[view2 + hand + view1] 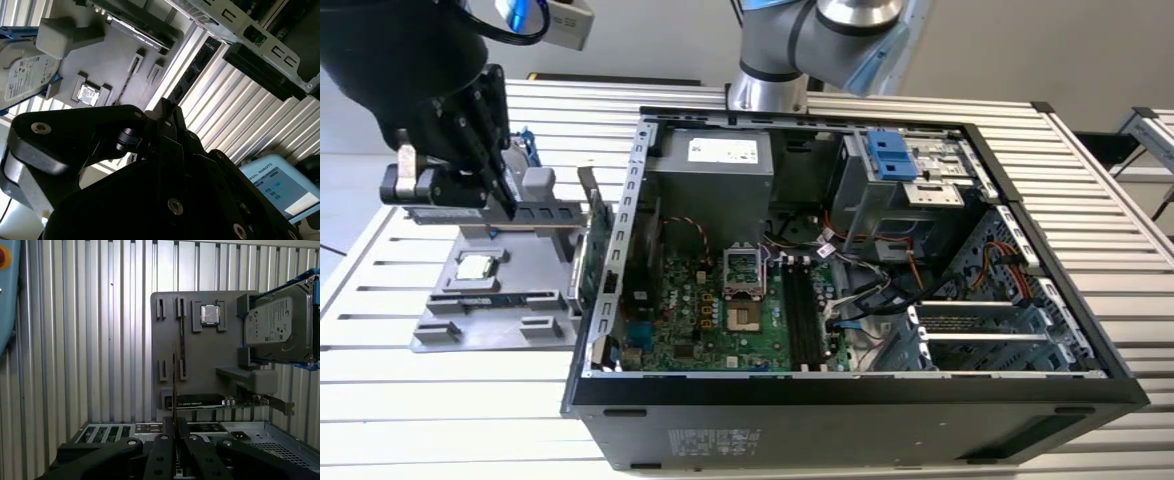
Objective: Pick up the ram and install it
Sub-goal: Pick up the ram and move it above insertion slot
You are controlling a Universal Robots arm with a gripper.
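My black gripper (503, 196) hangs over the grey parts tray (494, 325) at the exterior view's left, outside the computer case. It is shut on the ram (173, 380), a thin board seen edge-on, sticking out from between the fingers (162, 440) toward the tray. In the second wrist view the ram (194, 67) shows as a dark narrow stick running out from the gripper (167, 106). The motherboard's black slots (802, 312) lie inside the case, well to the exterior view's right of the gripper.
On the tray (200, 355) sit a small square processor (210, 314), a silver hard drive in a blue frame (276, 327) and a green expansion card (200, 401). The open case (1014, 200) has tall walls, cables and a drive cage. The arm's base (767, 90) stands behind it.
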